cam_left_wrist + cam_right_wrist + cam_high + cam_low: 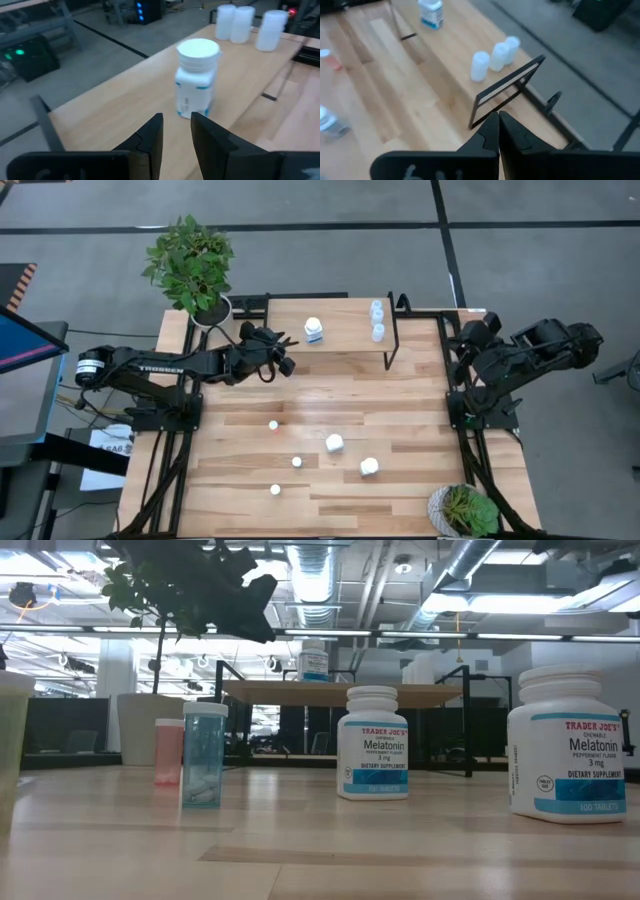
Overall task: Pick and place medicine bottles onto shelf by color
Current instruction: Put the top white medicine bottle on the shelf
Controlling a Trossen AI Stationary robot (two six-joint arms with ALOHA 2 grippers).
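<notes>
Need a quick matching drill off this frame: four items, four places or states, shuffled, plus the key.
Items:
1. white bottle with blue label
2. three pale bottles
3. left pincer
4. right pincer

Places or states:
A. shut, empty, at the table's right edge
B. in a row near the shelf's right end
C. alone on the shelf's left part
D. slightly parted, empty, over the shelf's front left part

Pairs: 1-C, 2-B, 3-D, 4-A

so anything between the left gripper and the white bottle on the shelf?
Nothing. In the left wrist view, bare shelf top separates the left gripper from the white bottle.
</notes>
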